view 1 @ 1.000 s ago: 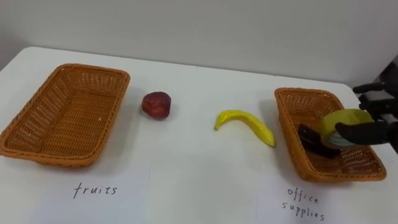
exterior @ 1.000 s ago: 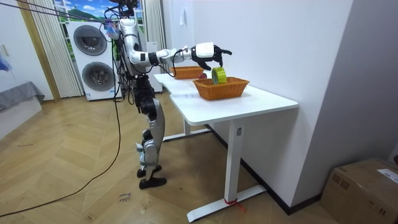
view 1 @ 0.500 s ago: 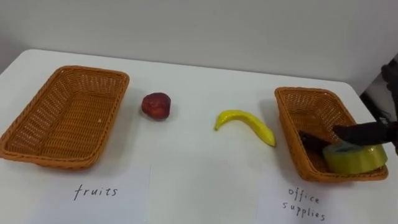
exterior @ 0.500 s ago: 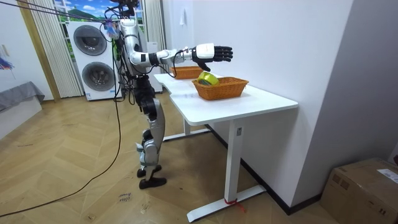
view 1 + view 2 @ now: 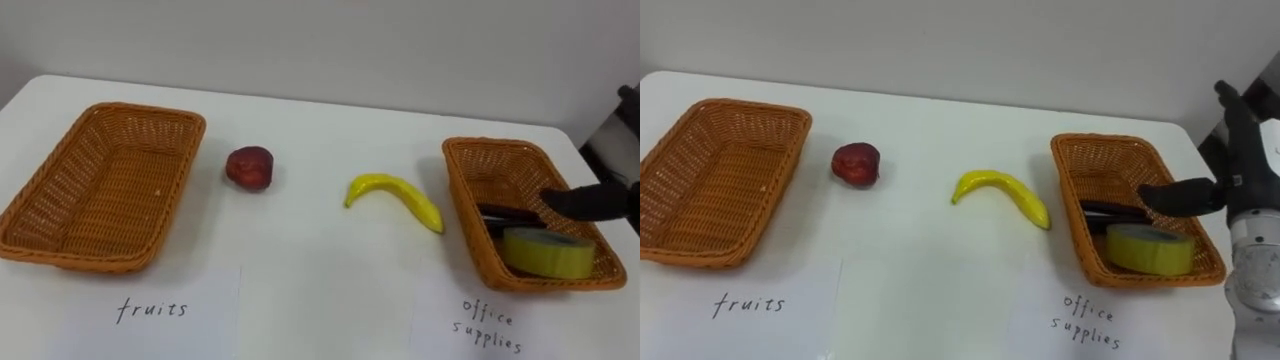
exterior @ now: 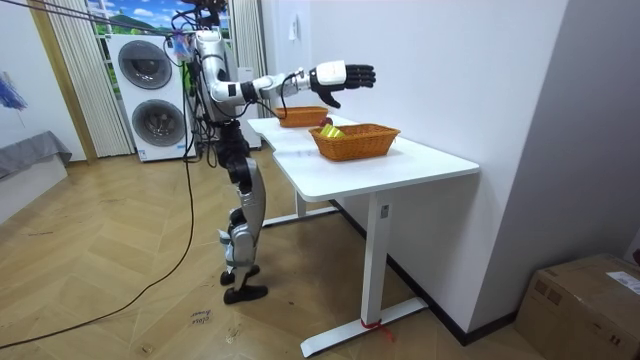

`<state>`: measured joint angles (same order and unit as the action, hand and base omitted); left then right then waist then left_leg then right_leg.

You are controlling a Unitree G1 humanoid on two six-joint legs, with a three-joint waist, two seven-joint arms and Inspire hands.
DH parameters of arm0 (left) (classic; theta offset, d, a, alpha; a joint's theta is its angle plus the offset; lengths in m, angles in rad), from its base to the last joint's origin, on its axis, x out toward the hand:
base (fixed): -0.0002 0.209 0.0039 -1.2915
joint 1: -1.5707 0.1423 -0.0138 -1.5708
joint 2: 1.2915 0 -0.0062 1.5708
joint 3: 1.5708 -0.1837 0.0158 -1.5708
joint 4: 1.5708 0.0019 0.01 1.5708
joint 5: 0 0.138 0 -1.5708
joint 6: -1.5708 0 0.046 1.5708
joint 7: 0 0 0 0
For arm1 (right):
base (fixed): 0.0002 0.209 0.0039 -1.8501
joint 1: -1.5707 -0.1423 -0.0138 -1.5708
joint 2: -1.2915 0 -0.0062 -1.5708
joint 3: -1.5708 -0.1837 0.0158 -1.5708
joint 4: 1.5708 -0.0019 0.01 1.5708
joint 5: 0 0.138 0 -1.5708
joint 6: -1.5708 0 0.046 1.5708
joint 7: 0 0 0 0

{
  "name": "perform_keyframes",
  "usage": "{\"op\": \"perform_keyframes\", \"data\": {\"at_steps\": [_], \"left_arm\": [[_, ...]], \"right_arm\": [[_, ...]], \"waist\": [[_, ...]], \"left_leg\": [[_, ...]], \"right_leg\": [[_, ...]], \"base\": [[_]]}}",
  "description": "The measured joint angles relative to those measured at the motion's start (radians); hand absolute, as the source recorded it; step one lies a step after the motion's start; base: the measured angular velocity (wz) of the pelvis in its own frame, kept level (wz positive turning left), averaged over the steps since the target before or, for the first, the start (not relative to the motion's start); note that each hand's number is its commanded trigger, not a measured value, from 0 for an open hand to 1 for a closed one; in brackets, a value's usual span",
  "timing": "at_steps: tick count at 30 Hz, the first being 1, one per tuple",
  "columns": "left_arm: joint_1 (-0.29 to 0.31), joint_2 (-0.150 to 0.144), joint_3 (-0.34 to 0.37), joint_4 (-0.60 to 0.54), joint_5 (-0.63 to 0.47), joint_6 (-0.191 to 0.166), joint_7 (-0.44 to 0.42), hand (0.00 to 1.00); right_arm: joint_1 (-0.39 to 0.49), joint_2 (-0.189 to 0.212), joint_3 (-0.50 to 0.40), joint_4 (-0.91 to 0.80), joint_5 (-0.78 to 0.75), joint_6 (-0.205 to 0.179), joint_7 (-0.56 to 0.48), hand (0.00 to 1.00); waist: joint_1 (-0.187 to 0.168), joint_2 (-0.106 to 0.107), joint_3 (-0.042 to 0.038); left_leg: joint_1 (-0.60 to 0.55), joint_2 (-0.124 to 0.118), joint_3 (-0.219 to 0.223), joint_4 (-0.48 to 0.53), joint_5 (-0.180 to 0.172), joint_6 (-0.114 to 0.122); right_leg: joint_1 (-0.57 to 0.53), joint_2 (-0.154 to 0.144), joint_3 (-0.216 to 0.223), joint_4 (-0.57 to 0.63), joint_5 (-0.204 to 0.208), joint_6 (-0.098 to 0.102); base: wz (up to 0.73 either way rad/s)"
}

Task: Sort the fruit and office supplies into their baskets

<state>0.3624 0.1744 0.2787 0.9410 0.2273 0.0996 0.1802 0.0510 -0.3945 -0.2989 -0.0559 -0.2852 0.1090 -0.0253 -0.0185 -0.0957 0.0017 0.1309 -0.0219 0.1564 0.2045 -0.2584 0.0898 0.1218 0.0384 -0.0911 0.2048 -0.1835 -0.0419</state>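
Looking down at the table [image 5: 320, 290], we see the yellow tape roll [image 5: 548, 252] lying flat inside the office basket [image 5: 462, 210], on our right. A flat dark thing [image 5: 505, 215] lies in there too, partly under the tape, and we cannot tell what it is. Our right hand [image 5: 1243, 172] hovers above the far right side of that basket, holding nothing, with its fingers [image 6: 360, 72] straight and spread. So we think the office part is done and the fruit comes next. The banana [image 5: 393, 197] lies on the table just beside the office basket, and the red apple [image 5: 249, 166] sits near the fruit basket [image 5: 178, 190], which has nothing in it. Some things could go wrong from here. The banana is so close to the office basket that our hand might bump the basket and push it when we reach down. The banana looks smooth and bent, so it could slip out of a loose grip. The fruit basket is well apart from it, so we could drop the banana on the long way over. The apple is round, so a small poke could make it roll away.
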Motion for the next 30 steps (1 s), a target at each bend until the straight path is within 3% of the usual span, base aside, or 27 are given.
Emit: {"op": "perform_keyframes", "data": {"at_steps": [5, 9, 15, 21, 30], "left_arm": [[-0.009, 0.006, -0.008, 0.004, -0.001, -0.036, 0.005, 0.0], [-0.02, 0.007, -0.008, 0.012, 0.002, -0.044, 0.004, 0.0], [-0.02, 0.007, -0.03, 0.01, 0.002, -0.045, -0.017, 0.0], [-0.019, 0.01, -0.047, 0.001, 0.002, -0.044, -0.014, 0.0], [-0.007, 0.013, -0.048, 0.008, 0.003, -0.044, -0.015, 0.0]], "right_arm": [[-0.025, -0.013, 0.003, -0.018, 0.0, -0.009, -0.005, 0.0], [-0.034, -0.016, 0.003, -0.065, -0.004, -0.02, -0.005, 0.0], [-0.044, -0.018, 0.025, -0.119, -0.004, -0.022, -0.004, 0.0], [-0.049, -0.019, 0.097, -0.119, -0.004, -0.022, 0.027, 0.0], [-0.062, -0.034, 0.124, -0.119, -0.047, -0.022, 0.053, 0.0]], "waist": [[0.002, -0.001, 0.0004], [0.012, -0.007, 0.0011], [0.047, -0.01, 0.0028], [0.061, -0.015, 0.0014], [0.084, -0.02, 0.0025]], "left_leg": [[0.003, 0.0, 0.004, 0.002, 0.0, 0.0], [0.003, 0.0, 0.004, 0.003, 0.0, 0.0], [-0.004, 0.0, 0.004, 0.017, -0.003, 0.002], [-0.016, 0.0, -0.006, 0.037, -0.006, 0.004], [-0.025, -0.003, -0.027, 0.045, -0.006, 0.005]], "right_leg": [[0.008, 0.0, 0.003, 0.001, 0.0, 0.0], [0.005, 0.0, 0.003, 0.003, 0.0, 0.0], [0.002, -0.002, -0.01, 0.001, 0.0, 0.0], [-0.001, -0.006, -0.024, 0.002, 0.0, 0.0], [0.006, -0.009, -0.049, 0.002, 0.0, 0.0]], "base": [[-0.03], [0.0], [0.01], [0.06], [0.07]]}}
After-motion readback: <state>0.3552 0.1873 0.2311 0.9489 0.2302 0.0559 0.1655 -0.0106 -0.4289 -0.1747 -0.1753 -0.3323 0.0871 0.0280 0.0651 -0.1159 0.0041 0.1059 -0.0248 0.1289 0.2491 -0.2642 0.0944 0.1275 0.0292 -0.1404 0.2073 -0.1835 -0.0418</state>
